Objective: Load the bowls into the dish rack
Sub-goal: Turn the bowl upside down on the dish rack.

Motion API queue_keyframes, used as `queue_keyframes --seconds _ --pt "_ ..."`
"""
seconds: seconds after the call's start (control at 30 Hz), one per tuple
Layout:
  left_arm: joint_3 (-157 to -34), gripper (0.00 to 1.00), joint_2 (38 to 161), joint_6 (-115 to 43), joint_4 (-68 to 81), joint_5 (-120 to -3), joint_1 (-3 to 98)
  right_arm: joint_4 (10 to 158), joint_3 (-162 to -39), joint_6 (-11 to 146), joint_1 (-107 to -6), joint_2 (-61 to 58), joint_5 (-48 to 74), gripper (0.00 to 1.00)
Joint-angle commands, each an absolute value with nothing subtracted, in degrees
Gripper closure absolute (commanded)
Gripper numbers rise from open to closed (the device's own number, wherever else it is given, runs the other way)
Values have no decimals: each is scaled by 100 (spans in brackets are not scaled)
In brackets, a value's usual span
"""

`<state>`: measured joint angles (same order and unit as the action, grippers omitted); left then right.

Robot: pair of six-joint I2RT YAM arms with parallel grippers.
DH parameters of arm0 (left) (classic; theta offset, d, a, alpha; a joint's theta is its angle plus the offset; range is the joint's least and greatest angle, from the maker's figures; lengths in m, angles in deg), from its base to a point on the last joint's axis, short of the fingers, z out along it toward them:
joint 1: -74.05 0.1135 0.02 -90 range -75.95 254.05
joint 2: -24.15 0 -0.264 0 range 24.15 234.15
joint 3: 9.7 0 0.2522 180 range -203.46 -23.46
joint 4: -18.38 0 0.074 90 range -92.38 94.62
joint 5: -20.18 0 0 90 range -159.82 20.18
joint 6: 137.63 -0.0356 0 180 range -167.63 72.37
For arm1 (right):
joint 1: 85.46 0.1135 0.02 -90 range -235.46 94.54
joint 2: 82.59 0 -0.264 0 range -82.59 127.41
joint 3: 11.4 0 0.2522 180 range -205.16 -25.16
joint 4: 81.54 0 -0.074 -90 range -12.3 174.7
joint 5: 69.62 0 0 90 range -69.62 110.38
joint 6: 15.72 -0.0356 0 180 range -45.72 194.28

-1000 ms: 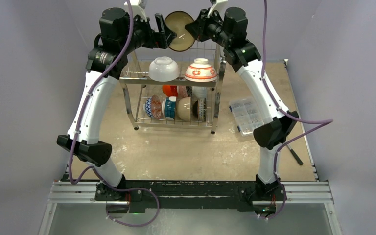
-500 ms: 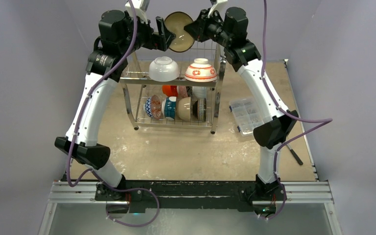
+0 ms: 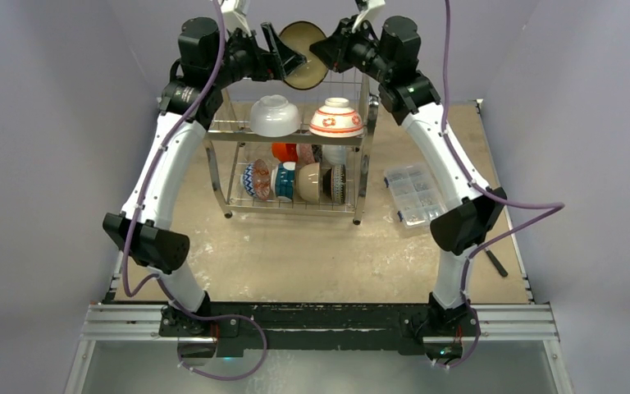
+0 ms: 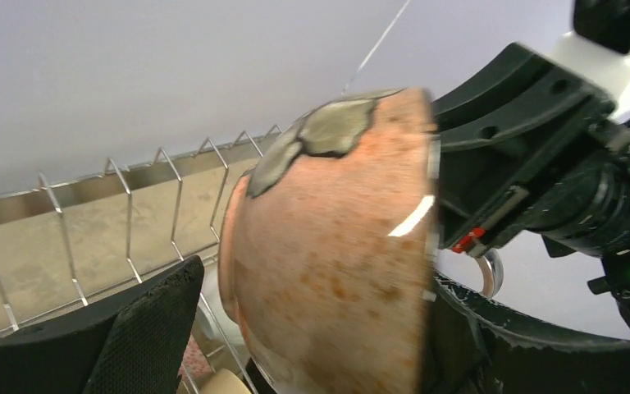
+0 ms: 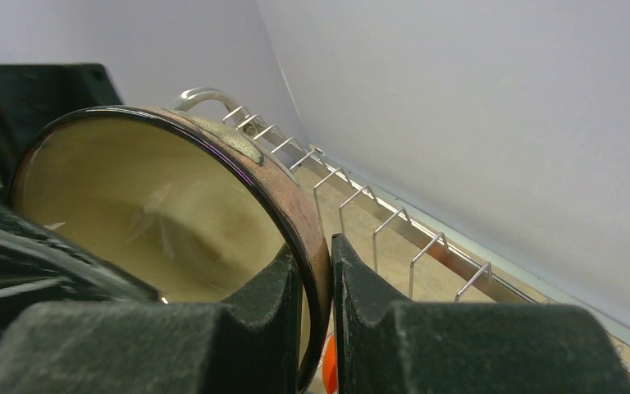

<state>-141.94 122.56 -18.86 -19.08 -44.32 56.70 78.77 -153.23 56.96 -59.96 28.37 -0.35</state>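
Observation:
High above the dish rack (image 3: 295, 137), a tan-brown bowl (image 3: 303, 53) hangs on its side, cream inside facing the camera. My right gripper (image 3: 326, 51) is shut on its rim, with the pads (image 5: 275, 287) pinching the rim wall (image 5: 316, 271). My left gripper (image 3: 283, 57) is open and straddles the speckled bowl (image 4: 336, 263); one pad (image 4: 148, 328) stands a little off its foot. The rack's top tier holds a white bowl (image 3: 275, 115) and a red-and-white bowl (image 3: 335, 118). Several more bowls (image 3: 291, 180) stand in the lower tier.
A clear compartment box (image 3: 412, 193) lies on the table right of the rack, and a black tool (image 3: 492, 261) lies near the right edge. The rack's upright wire prongs (image 4: 131, 222) run just below and behind the held bowl. Grey walls close in on both sides.
The left arm has swung right, bringing its gripper around the bowl, and its jaws have narrowed somewhat. The right gripper and the bowl have barely moved.

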Motion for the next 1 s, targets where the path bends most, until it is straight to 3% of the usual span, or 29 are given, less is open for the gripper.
queue_keyframes --seconds 0.0,0.33,0.53,0.67,0.97 --pt "-14193 19 12364 -1434 -1603 -3964 5746 9144 -15285 5554 -5994 2132 -233 100" --pt "-13431 25 11967 -745 -313 -3119 5949 9130 -15225 5617 -5997 2100 -251 100" --pt "-13278 14 11737 -689 -193 -2723 6138 9005 -15267 5653 -6001 2110 -162 100" --pt "-12975 11 11547 -559 225 -2517 6205 8991 -15286 5634 -6003 2125 -174 100" --pt "-12864 21 11654 18 1039 -2209 6227 9029 -15317 5517 -6006 2133 -307 100"
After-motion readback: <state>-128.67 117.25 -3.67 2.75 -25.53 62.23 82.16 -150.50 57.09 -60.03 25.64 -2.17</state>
